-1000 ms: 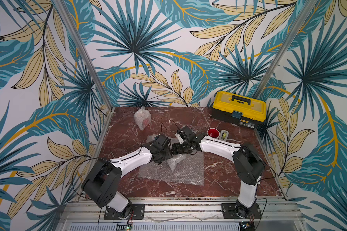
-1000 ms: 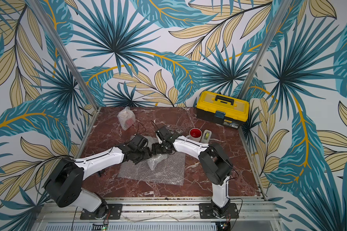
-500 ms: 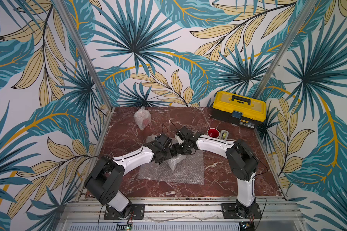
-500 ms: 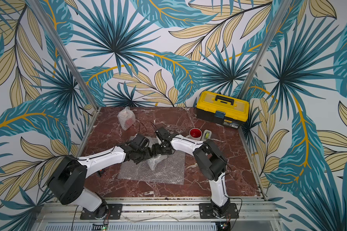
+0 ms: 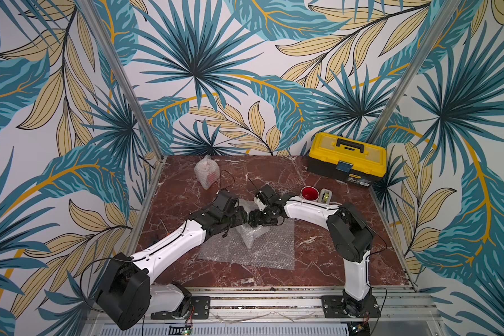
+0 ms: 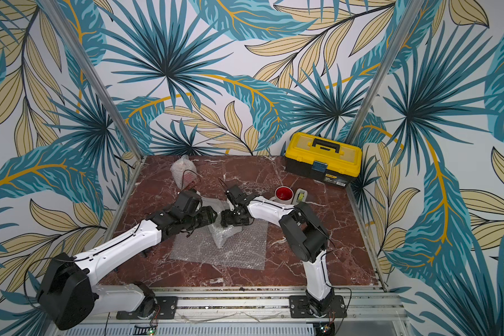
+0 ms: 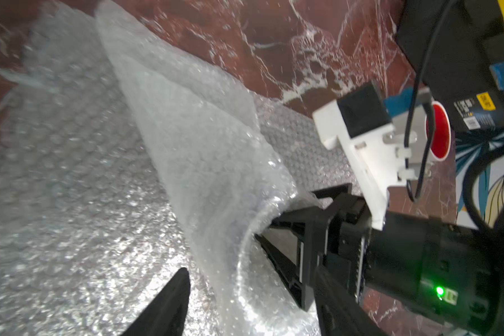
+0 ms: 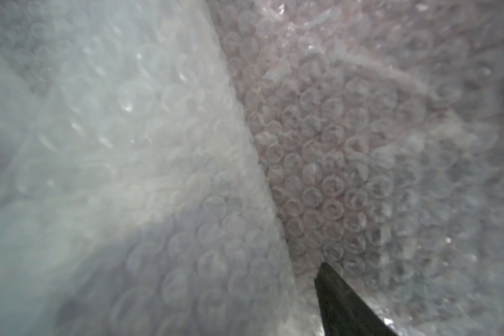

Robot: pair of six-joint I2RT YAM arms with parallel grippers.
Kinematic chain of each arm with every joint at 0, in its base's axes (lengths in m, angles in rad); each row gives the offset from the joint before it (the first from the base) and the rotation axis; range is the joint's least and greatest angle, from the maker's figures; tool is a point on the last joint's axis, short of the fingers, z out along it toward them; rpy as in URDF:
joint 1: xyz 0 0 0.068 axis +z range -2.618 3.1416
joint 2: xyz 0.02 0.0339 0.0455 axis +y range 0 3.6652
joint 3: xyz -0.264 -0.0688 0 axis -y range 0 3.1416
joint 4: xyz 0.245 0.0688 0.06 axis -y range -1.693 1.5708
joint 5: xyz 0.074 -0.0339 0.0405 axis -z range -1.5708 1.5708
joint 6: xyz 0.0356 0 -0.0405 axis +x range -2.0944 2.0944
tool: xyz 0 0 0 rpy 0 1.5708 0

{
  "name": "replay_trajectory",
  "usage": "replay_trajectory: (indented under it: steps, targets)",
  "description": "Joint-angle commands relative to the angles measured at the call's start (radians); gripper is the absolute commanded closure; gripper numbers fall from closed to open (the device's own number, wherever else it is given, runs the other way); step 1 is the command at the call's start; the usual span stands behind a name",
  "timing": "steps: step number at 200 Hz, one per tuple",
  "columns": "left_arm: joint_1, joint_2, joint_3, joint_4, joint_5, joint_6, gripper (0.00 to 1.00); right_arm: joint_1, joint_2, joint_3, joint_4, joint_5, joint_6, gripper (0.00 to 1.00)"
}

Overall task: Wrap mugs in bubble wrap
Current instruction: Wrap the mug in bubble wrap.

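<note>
A flat sheet of bubble wrap (image 5: 262, 250) lies mid-table, and a lumpy bubble wrap bundle (image 5: 252, 235) stands on it. No mug shows through the bundle. My left gripper (image 5: 244, 217) is raised above the right gripper (image 5: 253, 221), which is low at the bundle. In the left wrist view the bundle (image 7: 216, 174) lies between the left gripper's (image 7: 250, 272) spread fingers (image 7: 169, 302), with a gap on one side. The right gripper's (image 7: 266, 232) fingers stand apart at the bundle's open end. Wrap (image 8: 157, 145) fills the right wrist view, where one finger (image 8: 344, 305) shows. A white mug with a red inside (image 5: 309, 193) stands bare at the back right.
A second wrapped bundle (image 5: 206, 171), with red showing through, stands at the back left. A small grey tape dispenser (image 5: 326, 196) sits beside the bare mug. A yellow and black toolbox (image 5: 346, 158) fills the back right corner. Metal rails edge the marble table (image 5: 317, 261).
My left gripper's jaws have widened around the bundle. The right arm's elbow has swung a little to the left. The left gripper has risen, and the right gripper stays low at the bundle.
</note>
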State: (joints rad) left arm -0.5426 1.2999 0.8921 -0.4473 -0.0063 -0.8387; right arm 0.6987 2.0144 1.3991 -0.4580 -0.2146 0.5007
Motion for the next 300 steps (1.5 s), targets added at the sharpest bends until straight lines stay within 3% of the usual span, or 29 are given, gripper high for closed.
replay_trajectory:
  steps: [1,15,43,64,115,257,300]
  targets:
    - [0.068,0.001,-0.028,0.016,-0.07,-0.023,0.31,0.011,0.05,-0.013,-0.049,0.018,-0.002,0.26]
    - [0.122,0.035,-0.004,0.017,-0.058,-0.026,0.31,0.01,0.048,-0.012,-0.053,0.019,-0.005,0.26]
    - [0.218,0.136,0.058,0.041,0.09,-0.011,0.32,0.01,0.047,-0.004,-0.062,0.018,-0.01,0.26]
    - [0.245,0.205,0.08,0.07,0.121,-0.007,0.41,0.01,0.048,0.003,-0.07,0.02,-0.015,0.26]
    - [0.299,0.311,0.079,0.251,0.232,-0.008,0.41,0.01,0.048,0.005,-0.075,0.022,-0.018,0.26]
    - [0.38,0.518,0.177,0.317,0.299,0.044,0.56,0.011,0.054,0.016,-0.084,0.016,-0.019,0.26]
    - [0.382,0.552,0.195,0.331,0.316,0.043,0.7,0.01,0.059,0.018,-0.086,0.014,-0.02,0.27]
